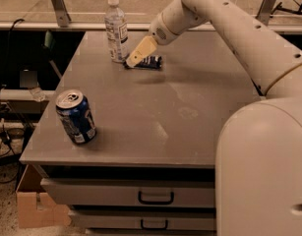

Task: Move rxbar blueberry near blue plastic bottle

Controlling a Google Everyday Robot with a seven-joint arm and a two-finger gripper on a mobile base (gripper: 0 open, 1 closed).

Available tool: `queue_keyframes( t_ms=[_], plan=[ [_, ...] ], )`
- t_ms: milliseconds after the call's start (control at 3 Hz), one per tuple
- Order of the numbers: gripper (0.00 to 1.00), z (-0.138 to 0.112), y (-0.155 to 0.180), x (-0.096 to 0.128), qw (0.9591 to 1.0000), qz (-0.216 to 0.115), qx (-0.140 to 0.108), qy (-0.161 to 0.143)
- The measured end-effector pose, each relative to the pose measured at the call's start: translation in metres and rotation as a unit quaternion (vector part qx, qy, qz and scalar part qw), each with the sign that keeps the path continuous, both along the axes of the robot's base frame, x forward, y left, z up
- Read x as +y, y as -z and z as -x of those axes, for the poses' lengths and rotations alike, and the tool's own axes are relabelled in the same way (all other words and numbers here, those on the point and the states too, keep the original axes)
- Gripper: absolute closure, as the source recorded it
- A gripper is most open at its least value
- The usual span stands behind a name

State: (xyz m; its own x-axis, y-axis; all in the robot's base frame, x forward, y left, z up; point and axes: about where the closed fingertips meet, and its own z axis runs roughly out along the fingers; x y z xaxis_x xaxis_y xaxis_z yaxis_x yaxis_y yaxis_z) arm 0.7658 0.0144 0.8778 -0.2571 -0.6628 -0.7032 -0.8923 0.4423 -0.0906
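Observation: the bottle (116, 31) stands upright by the far edge of the table (190, 97), towards the far left corner. The bar (151, 62) lies flat on the table just right of the bottle's base, near it. I cannot tell whether the two touch, as the gripper tip covers the bar's left end.

Gripper (135, 59): it is angled down and to the left, with its tip low at the bar's left end, between bar and bottle. Whether it is grasping the bar or has released it cannot be told.

Assessment: the bar appears to be at its destination already. The set-down is judged to be done; whether the release is too cannot be told.

Recommendations:
- Confirm the bar rests fully flat on the table before withdrawing.
- Do not push further left. The bottle is tall and light-looking, and a nudge at its base could topple it off the far edge.
- Withdraw upward and to the right, away from the bottle, without dragging the wrapper.

The can (75, 118), near the front left corner, is well apart and poses no obstruction.
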Motion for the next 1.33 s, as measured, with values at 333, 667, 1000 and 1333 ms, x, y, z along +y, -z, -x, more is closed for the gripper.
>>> queue_keyframes(
  t_ms=[333, 667, 1000, 1333],
  plan=[
    [0.00, 0.001, -0.010, -0.016, 0.9999, -0.006, -0.011, 0.009],
    [0.00, 0.010, -0.032, -0.062, 0.9987, -0.029, -0.040, 0.012],
    [0.00, 0.028, -0.051, -0.132, 0.9962, -0.040, -0.075, 0.016],
    [0.00, 0.065, -0.063, -0.218, 0.9945, -0.024, -0.100, 0.018]
  ],
)
